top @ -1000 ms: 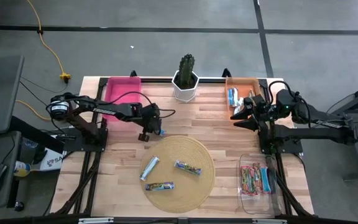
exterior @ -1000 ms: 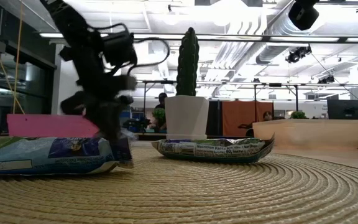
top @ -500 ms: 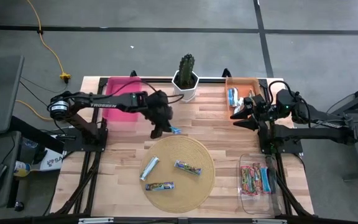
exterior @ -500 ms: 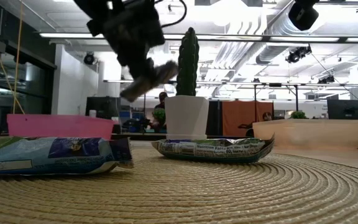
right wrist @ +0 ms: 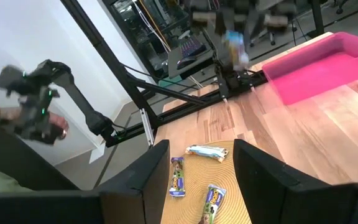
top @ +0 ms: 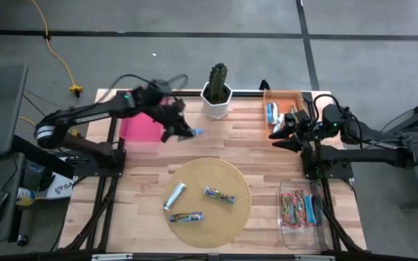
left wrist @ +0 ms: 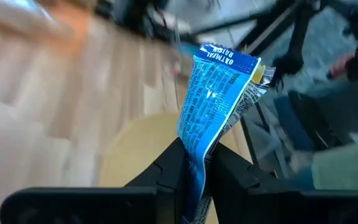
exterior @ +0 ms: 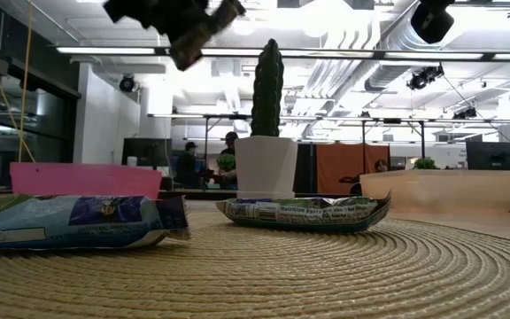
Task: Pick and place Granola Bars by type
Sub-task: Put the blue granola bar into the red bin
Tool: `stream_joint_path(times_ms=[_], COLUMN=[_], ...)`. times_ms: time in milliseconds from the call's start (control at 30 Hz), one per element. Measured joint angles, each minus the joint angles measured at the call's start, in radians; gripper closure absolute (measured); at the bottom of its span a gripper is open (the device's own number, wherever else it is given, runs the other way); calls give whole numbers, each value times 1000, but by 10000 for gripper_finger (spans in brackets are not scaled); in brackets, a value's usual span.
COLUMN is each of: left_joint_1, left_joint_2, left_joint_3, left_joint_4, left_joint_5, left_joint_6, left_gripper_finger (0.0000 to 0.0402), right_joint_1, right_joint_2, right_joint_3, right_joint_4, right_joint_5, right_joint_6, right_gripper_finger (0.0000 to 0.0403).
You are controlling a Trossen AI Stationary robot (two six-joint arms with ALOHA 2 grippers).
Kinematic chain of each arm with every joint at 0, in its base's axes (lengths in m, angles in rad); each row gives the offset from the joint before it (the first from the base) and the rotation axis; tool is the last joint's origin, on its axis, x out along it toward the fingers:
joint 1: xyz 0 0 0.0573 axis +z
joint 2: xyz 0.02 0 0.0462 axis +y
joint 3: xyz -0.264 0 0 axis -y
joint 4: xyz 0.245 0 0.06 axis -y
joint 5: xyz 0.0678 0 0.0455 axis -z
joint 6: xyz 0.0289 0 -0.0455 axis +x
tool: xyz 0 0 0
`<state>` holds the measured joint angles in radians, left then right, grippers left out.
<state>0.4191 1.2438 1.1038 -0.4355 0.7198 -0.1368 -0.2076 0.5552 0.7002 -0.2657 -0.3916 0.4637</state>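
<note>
The left hand (exterior: 177, 22) is blurred and cut off by the low view's top edge.

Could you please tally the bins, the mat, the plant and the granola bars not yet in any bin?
Bins: 3 (pink bin, orange bin, clear bin)
Woven mat: 1
Potted cactus: 1
Granola bars on the mat: 3
Blue granola bar in the left pincer: 1
Total: 9

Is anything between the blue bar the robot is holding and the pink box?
Nothing visible. The left tool holds the blue foil-wrapped granola bar in the air right beside the pink plastic bin, with only bare wooden table below.
</note>
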Motion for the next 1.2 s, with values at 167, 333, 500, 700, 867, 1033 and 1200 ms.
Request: stream_joint_path(times_ms=[167,333,500,700,867,1033,1200], left_joint_1=[91,167,205,203,203,203,204], left_joint_2=[-168,-333,-474,-608,-682,-688,-635], left_joint_3=[0,-1,-22,-77,-142,-228,-327], left_joint_4=[-31,-61,-90,-263,-435,-525,-484], left_joint_5=[-79,-243,-461,-784,-1009,-1109,-1149], left_joint_6=[-27,-74,-224,-474,-701,-883,-914], left_gripper_finger=[345,345,345,345,345,345,345], right_joint_1=[0,0,0,0,0,0,0], right_joint_2=[0,0,0,0,0,1,1], right_joint_3=[0,0,0,0,0,0,0], right_joint_4=[0,0,0,0,0,0,0], right_joint_5=[0,0,0,0,0,0,0], right_joint_6=[0,0,0,0,0,0,0], right_gripper_finger=[242,242,242,242,242,242,242])
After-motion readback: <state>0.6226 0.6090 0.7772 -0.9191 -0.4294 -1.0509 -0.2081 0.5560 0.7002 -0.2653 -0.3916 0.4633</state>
